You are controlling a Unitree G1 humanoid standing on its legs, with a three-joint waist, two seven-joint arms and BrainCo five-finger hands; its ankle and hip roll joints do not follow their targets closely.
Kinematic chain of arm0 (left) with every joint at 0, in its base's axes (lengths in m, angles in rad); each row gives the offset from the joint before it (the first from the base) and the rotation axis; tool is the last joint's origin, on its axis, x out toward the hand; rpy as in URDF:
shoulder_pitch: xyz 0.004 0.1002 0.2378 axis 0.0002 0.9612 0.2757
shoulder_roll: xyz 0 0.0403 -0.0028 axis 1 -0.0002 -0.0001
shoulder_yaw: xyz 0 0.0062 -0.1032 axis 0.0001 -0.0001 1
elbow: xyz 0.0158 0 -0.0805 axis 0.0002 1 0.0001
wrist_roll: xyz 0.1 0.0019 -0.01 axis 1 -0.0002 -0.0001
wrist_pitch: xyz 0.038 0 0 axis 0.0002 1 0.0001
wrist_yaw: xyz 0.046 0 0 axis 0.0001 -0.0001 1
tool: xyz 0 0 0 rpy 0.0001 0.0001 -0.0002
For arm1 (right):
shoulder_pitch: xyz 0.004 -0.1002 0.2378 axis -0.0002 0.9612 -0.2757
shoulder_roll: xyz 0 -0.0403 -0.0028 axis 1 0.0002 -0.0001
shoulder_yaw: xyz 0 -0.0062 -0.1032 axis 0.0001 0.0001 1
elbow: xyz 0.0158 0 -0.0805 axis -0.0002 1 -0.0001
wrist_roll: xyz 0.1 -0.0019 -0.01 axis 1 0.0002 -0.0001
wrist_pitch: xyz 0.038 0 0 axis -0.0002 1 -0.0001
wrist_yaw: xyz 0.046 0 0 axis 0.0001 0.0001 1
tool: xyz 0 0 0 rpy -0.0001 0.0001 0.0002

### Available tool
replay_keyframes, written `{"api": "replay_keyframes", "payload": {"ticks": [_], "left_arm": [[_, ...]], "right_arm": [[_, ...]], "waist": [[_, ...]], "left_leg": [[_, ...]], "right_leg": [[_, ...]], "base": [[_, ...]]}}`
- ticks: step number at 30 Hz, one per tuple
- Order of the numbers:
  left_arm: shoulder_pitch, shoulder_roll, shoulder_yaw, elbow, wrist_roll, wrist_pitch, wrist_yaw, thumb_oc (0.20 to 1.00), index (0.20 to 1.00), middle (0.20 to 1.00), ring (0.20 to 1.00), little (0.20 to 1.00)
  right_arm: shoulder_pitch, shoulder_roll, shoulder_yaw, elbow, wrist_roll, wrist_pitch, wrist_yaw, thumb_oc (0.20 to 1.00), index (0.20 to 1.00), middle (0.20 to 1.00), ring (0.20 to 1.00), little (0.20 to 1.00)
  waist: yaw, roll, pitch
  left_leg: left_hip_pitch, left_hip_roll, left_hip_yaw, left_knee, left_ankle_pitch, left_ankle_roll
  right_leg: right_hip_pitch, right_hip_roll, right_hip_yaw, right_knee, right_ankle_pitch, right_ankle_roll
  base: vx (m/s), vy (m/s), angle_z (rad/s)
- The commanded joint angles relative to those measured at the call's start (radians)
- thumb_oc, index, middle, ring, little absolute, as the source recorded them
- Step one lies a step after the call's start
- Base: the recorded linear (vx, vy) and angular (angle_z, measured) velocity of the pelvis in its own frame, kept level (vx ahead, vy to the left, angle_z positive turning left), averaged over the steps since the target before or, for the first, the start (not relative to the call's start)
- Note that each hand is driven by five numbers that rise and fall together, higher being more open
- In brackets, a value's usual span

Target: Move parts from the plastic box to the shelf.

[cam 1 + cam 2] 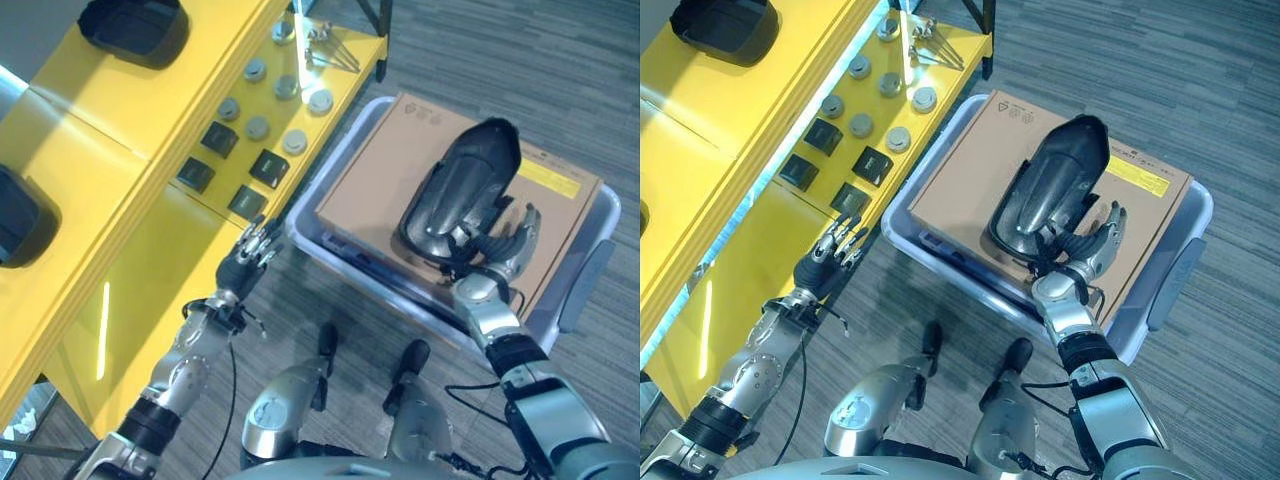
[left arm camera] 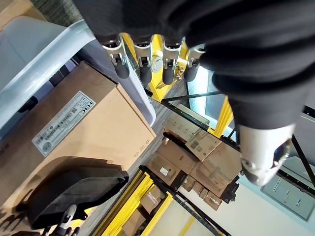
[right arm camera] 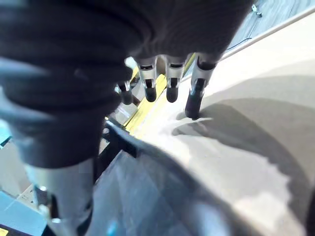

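- Lying lengthwise on a cardboard box (image 1: 440, 180) inside the plastic box (image 1: 598, 262): one dark glossy moulded part (image 1: 465, 190), narrow end toward two o'clock, broad end toward seven o'clock.
- Resting at the part's broad end: right hand (image 1: 505, 250), fingers spread and only loosely bent, touching the part's lower edge, not yet clamped on it.
- Best done, as a judgement: sliding the fingers further under the rim and bringing the thumb over the top before lifting, since the shell looks smooth and curved and likely to slip; lifting straight up clear of the plastic box's wall, then swinging toward ten o'clock to the shelf (image 1: 150, 120).
- Hovering at the shelf's edge, at nine o'clock from the plastic box: left hand (image 1: 252, 252), fingers straight and apart, holding nothing; ready to steady the part if needed.
- Counted on the shelf: two dark parts of similar kind, one (image 1: 135, 28) at eleven o'clock, one (image 1: 20, 215) at nine o'clock; four small black blocks (image 1: 268, 167); about seven grey round discs (image 1: 257, 127); a small bundle of metal tools (image 1: 335, 48).
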Motion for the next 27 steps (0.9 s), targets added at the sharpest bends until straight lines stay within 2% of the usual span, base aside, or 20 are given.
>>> {"api": "replay_keyframes", "payload": {"ticks": [1, 7, 18, 20, 21, 22, 27], "left_arm": [[-0.02, 0.022, -0.004, -0.062, -0.032, -0.062, -0.018, 1.0, 1.0, 1.0, 1.0, 1.0], [-0.037, 0.024, -0.007, -0.044, -0.038, -0.075, -0.023, 1.0, 1.0, 1.0, 1.0, 1.0], [-0.062, 0.021, -0.012, -0.025, -0.038, -0.087, -0.024, 1.0, 1.0, 1.0, 1.0, 1.0], [-0.067, 0.02, -0.012, -0.022, -0.041, -0.091, -0.025, 1.0, 1.0, 1.0, 1.0, 1.0], [-0.069, 0.019, -0.012, -0.023, -0.04, -0.09, -0.026, 1.0, 1.0, 1.0, 1.0, 1.0], [-0.072, 0.02, -0.015, -0.024, -0.039, -0.093, -0.024, 1.0, 1.0, 1.0, 1.0, 1.0], [-0.079, 0.021, -0.016, -0.017, -0.039, -0.104, -0.026, 1.0, 1.0, 1.0, 1.0, 1.0]], "right_arm": [[-0.04, -0.036, 0.019, 0.015, 0.008, -0.046, -0.014, 1.0, 1.0, 1.0, 1.0, 1.0], [-0.081, -0.029, 0.028, 0.05, 0.042, -0.057, 0.003, 1.0, 1.0, 1.0, 1.0, 1.0], [-0.142, -0.012, 0.052, 0.111, 0.058, -0.036, 0.023, 1.0, 1.0, 1.0, 1.0, 1.0], [-0.149, -0.01, 0.059, 0.118, 0.061, -0.027, 0.032, 0.507, 0.507, 0.507, 0.507, 0.507], [-0.152, -0.009, 0.062, 0.122, 0.062, -0.026, 0.033, 0.319, 0.319, 0.319, 0.319, 0.319], [-0.154, -0.007, 0.067, 0.124, 0.064, -0.024, 0.033, 0.2, 0.2, 0.2, 0.2, 0.2], [-0.159, -0.004, 0.076, 0.128, 0.072, -0.026, 0.033, 0.2, 0.2, 0.2, 0.2, 0.2]], "waist": [[0.012, -0.031, 0.001], [0.021, -0.027, 0.009], [0.033, -0.023, 0.026], [0.034, -0.024, 0.029], [0.035, -0.024, 0.031], [0.036, -0.025, 0.033], [0.037, -0.03, 0.041]], "left_leg": [[-0.115, 0.013, 0.017, 0.152, -0.084, -0.024], [-0.135, 0.008, 0.01, 0.16, -0.081, -0.023], [-0.165, 0.004, 0.002, 0.168, -0.076, -0.021], [-0.171, 0.003, 0.002, 0.172, -0.078, -0.02], [-0.174, 0.003, 0.002, 0.173, -0.078, -0.02], [-0.177, 0.004, 0.001, 0.175, -0.077, -0.019], [-0.191, 0.003, -0.001, 0.188, -0.079, -0.019]], "right_leg": [[0.01, -0.078, 0.057, 0.024, -0.027, 0.068], [-0.009, -0.081, 0.055, 0.032, -0.025, 0.067], [-0.039, -0.085, 0.053, 0.046, -0.024, 0.066], [-0.046, -0.086, 0.053, 0.049, -0.025, 0.066], [-0.048, -0.086, 0.054, 0.05, -0.026, 0.065], [-0.052, -0.086, 0.054, 0.052, -0.025, 0.066], [-0.064, -0.085, 0.055, 0.061, -0.026, 0.065]], "base": [[-0.02, 0.01, 0.03], [-0.01, 0.003, 0.01], [-0.01, 0.003, 0.02], [0.0, 0.0, 0.0], [0.0, 0.0, 0.0], [0.0, 0.0, 0.0], [0.0, 0.0, 0.0]]}}
